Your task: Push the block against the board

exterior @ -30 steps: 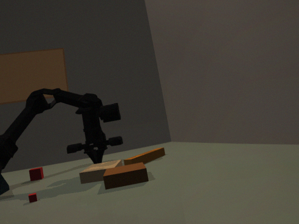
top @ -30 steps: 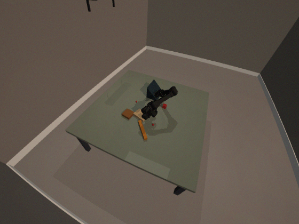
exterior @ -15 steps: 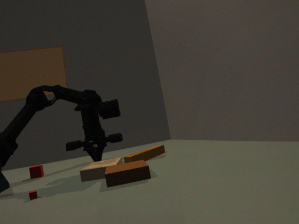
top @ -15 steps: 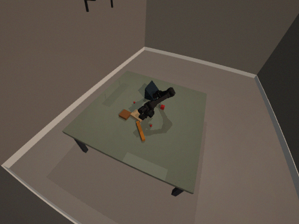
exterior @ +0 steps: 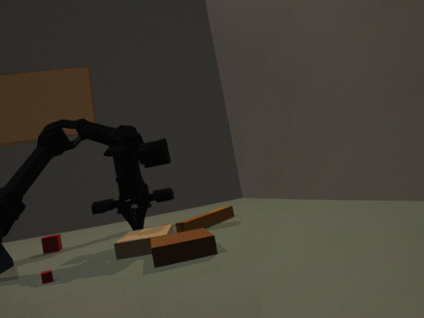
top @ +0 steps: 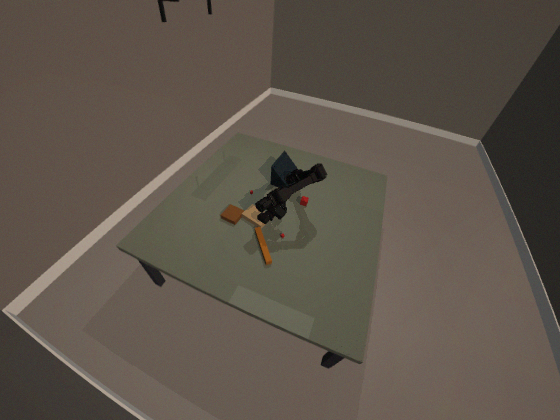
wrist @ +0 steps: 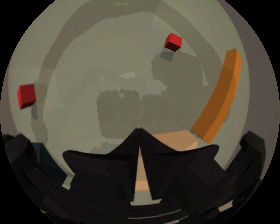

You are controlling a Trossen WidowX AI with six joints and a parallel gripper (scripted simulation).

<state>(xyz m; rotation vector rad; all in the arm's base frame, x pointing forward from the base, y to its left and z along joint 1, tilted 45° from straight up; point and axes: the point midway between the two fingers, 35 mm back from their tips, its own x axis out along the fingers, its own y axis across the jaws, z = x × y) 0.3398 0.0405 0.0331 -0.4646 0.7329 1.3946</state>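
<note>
The square block [top: 231, 213] [exterior: 185, 246] lies at nine o'clock of the pale board [top: 251, 214] [exterior: 145, 235] [wrist: 176, 139], top view. With the gripper [top: 269, 213] [exterior: 138, 229] [wrist: 139, 131] pressed together, empty, low contact should be made centrally and pressure applied slowly, edges being kept even.

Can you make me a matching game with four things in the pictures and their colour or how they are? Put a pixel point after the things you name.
Things:
1. Square block [top: 232, 213] [exterior: 184, 250]
2. Gripper [top: 264, 212] [exterior: 138, 229] [wrist: 139, 131]
3. Long stick [top: 263, 246] [exterior: 206, 219] [wrist: 223, 95]
4. Biggest little cube [top: 304, 201] [exterior: 51, 244] [wrist: 26, 96]

Match with:
A. Orange
B. Fingers shut
C. Red
D. Brown

Right pairs: 1-D, 2-B, 3-A, 4-C
</note>
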